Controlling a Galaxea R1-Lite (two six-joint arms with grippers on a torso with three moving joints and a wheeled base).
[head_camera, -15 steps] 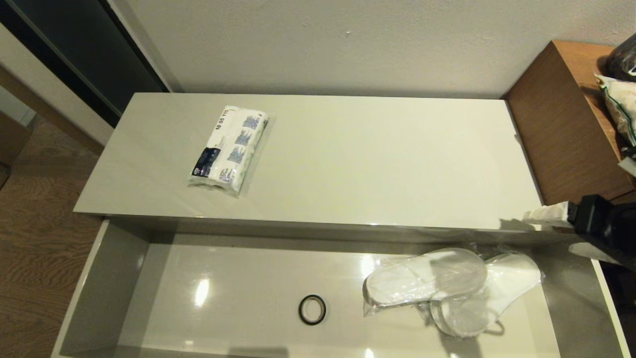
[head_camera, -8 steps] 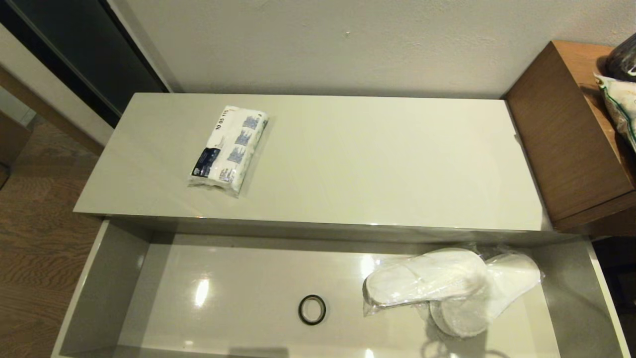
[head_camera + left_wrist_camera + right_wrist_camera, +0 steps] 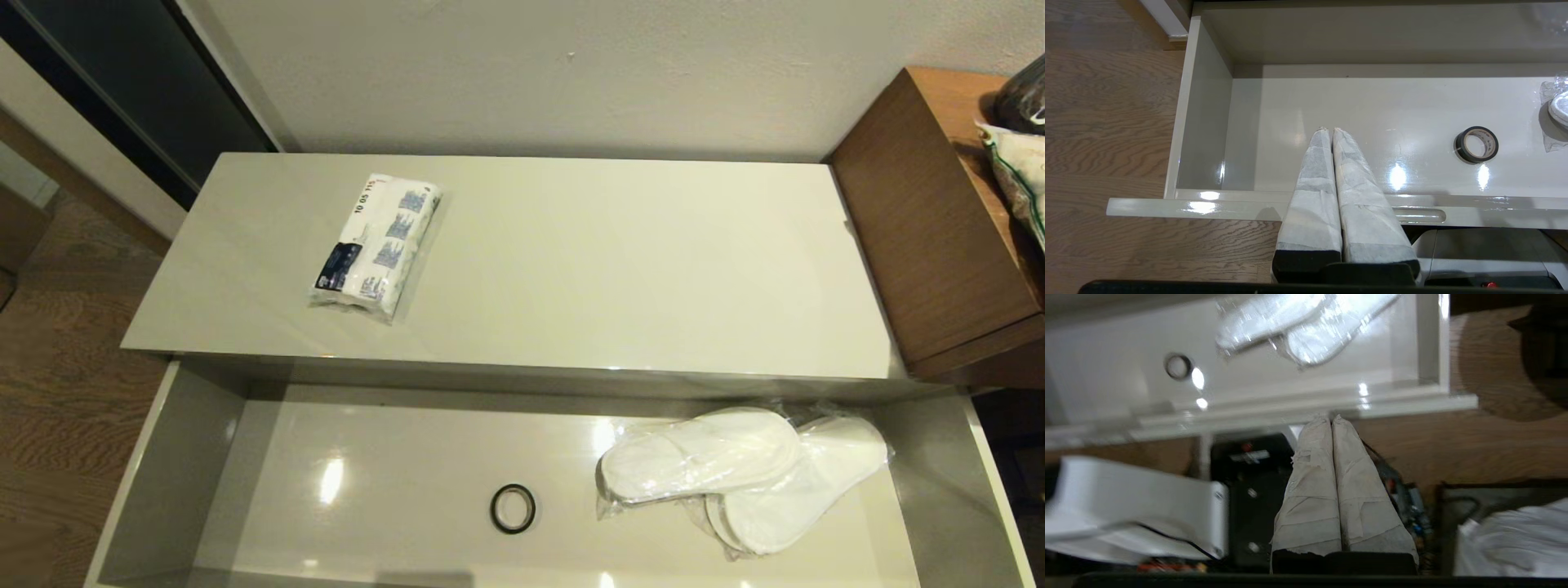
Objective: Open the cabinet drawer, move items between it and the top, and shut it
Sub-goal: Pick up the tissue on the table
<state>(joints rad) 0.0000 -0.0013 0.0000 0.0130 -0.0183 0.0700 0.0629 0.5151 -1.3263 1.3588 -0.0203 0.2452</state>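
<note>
The cabinet drawer (image 3: pixel 188 457) stands pulled open below the cream top (image 3: pixel 571 269). A white tissue packet (image 3: pixel 377 243) with blue patches lies on the left part of the top. Flat white slippers (image 3: pixel 739 474) sealed in clear plastic lie in the drawer's right end, and show again in the right wrist view as slippers (image 3: pixel 1306 326). Neither arm shows in the head view. My left gripper (image 3: pixel 1329 130) is shut and empty, hovering over the drawer's front rail (image 3: pixel 1208 206) near its left end. My right gripper (image 3: pixel 1331 416) is shut and empty, held in front of the drawer front (image 3: pixel 1404 402), above the floor.
A small black ring (image 3: pixel 513 508) of tape lies mid-drawer, also seen as a tape ring (image 3: pixel 1476 144). A taller brown wooden unit (image 3: pixel 931 220) with bags on it stands at the right. Wooden floor (image 3: pixel 49 408) lies to the left. The robot's base (image 3: pixel 1241 490) sits under the right gripper.
My right arm, which stood at the cabinet's right end a second ago, has drawn back out of the head view. The slippers lie in the same place.
</note>
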